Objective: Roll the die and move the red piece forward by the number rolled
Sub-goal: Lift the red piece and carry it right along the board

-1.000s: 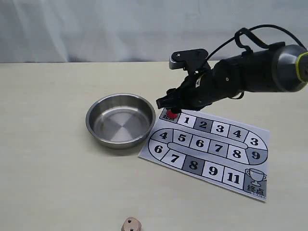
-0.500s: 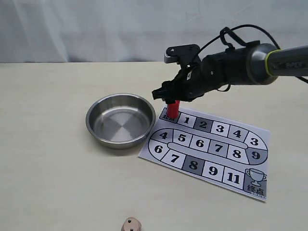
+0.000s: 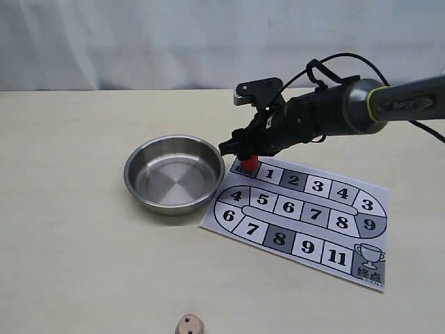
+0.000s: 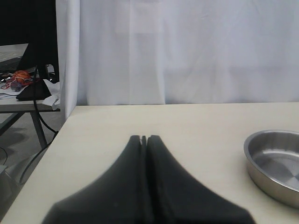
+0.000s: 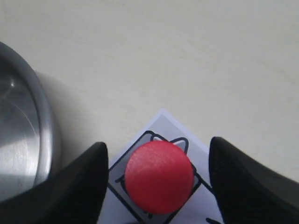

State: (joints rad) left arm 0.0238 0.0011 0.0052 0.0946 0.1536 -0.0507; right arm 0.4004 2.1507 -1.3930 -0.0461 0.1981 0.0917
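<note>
The red piece (image 5: pixel 159 176) stands upright on the board's start square (image 5: pixel 181 142). My right gripper (image 5: pixel 159 148) is open around it, one finger on each side with a gap to the piece. In the exterior view that gripper (image 3: pixel 243 154) hangs low over the red piece (image 3: pixel 247 164), hiding most of it. The die (image 3: pixel 189 325) lies on the table at the front edge, far from both grippers. My left gripper (image 4: pixel 144 138) is shut on nothing and is out of the exterior view.
A steel bowl (image 3: pixel 133 184) stands just left of the numbered game board (image 3: pixel 327 231), close to the start square; its rim (image 5: pixel 45 122) shows beside the right gripper's finger. The bowl (image 4: pixel 275 163) also shows in the left wrist view.
The right gripper moved sideways toward the red piece and came down over it. The piece stays on the start square. The die has not moved.
</note>
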